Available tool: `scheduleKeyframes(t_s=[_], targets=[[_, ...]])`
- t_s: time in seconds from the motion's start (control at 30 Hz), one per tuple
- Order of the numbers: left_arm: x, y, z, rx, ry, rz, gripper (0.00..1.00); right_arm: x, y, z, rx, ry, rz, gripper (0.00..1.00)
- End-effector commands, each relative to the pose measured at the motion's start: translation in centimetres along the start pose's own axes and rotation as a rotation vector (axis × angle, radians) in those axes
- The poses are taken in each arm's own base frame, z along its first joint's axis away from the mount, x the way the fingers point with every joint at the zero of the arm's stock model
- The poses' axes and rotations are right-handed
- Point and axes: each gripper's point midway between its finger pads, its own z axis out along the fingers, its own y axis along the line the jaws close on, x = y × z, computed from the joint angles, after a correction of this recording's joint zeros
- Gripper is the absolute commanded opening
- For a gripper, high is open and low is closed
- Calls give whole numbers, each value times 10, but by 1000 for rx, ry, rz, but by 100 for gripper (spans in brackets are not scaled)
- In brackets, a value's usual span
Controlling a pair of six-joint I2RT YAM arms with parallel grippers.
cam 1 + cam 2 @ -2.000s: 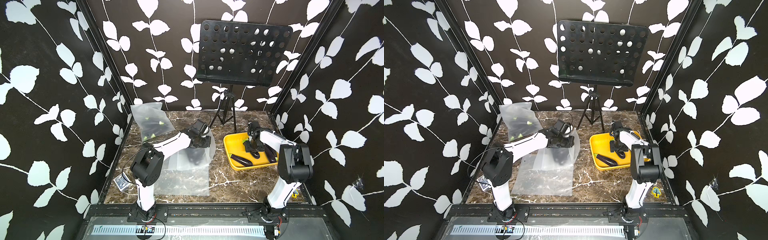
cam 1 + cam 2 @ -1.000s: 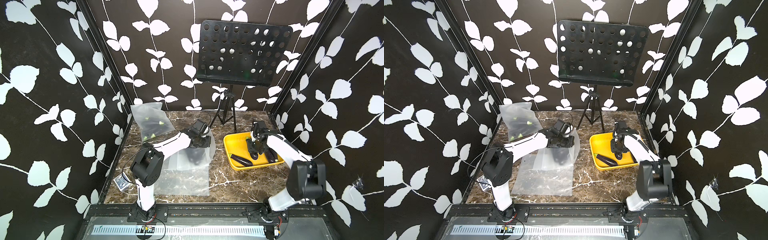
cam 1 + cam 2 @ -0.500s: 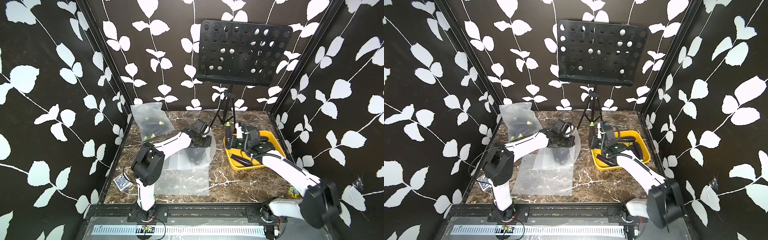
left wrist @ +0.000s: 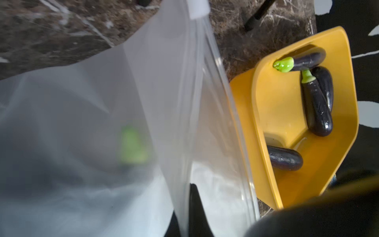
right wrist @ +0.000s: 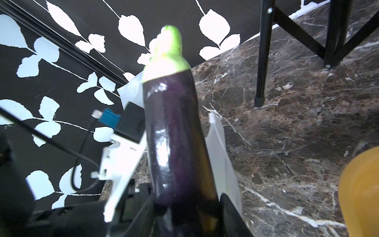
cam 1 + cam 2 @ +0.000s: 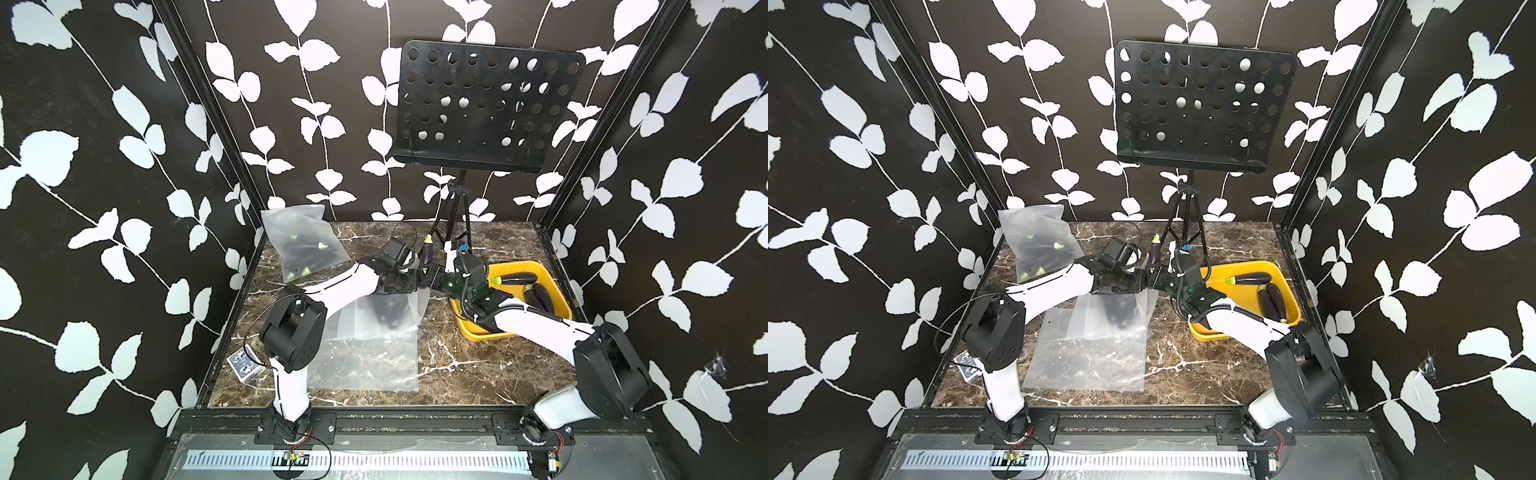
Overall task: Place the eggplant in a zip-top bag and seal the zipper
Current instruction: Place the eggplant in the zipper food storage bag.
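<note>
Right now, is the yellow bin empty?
No, the left wrist view shows several eggplants lying inside the yellow bin.

White arm shells (image 6: 345, 284), black joint housings (image 6: 291, 332), black cable loops (image 6: 511, 306) — black left claw (image 6: 415, 283), black right claw (image 6: 429, 269)

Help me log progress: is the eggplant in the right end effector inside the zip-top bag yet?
Out. The eggplant stands upright in the right end effector, green tip up, beside the zip-top bag, not inside it.
</note>
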Motion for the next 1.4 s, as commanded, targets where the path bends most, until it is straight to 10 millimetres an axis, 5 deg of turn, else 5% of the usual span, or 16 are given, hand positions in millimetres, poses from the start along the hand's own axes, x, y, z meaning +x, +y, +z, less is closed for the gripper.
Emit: scheduleKeyframes(t_s=[0.0, 0.57, 0.83, 0.97, 1.07, 1.23, 1.37], targets=[[-16, -10, -32, 31, -70, 0, 0, 24, -11, 0, 16, 24, 34, 21], [-21, -16, -38, 42, -67, 11, 0, 79, -20, 2, 68, 244, 71, 21], [-20, -21, -42, 51, -65, 32, 0, 97, -19, 20, 91, 369, 103, 23], [-15, -20, -45, 41, -59, 40, 0, 94, -17, 26, 106, 378, 96, 34], [-10, -17, -45, 33, -53, 39, 0, 84, -8, 25, 103, 390, 66, 54], [-8, -10, -41, 16, -60, 27, 0, 60, 5, 4, 91, 398, -1, 76], [-8, -6, -37, 7, -60, 28, 0, 44, 0, -20, 91, 381, -20, 77]])
